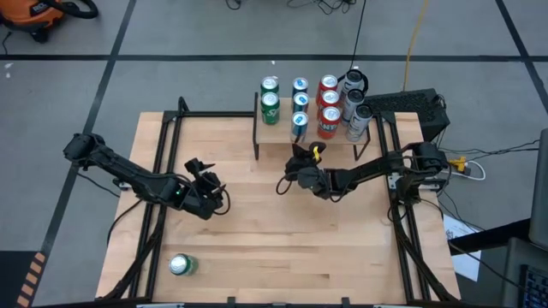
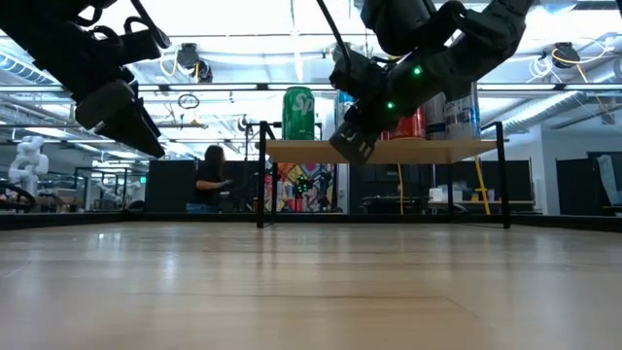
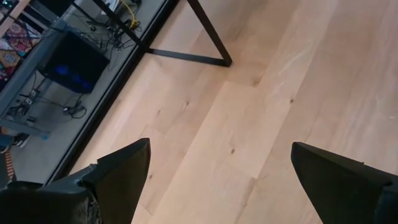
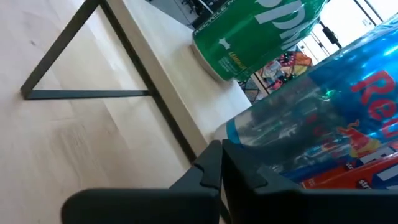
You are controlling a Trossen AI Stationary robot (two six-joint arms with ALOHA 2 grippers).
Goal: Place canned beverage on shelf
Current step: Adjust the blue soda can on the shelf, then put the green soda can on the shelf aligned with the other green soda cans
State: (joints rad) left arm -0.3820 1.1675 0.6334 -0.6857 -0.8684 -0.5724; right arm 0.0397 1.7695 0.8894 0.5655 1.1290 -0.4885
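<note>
Two arms over the table: left gripper (image 1: 205, 175) spread wide, empty; right gripper (image 1: 300, 158) pinched shut, holding nothing, by the shelf (image 1: 278, 134) of cans (image 1: 328, 107)

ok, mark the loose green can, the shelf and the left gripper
loose green can (image 1: 181, 265), high view, on its silver top.
shelf (image 2: 466, 151), low view, front edge of its wooden board.
left gripper (image 1: 202, 166), high view, midway between its open fingertips.

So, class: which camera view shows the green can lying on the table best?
The high view: the green can lies on its side near the table's front-left edge, alone. The low view and both wrist views do not show it at all.
</note>
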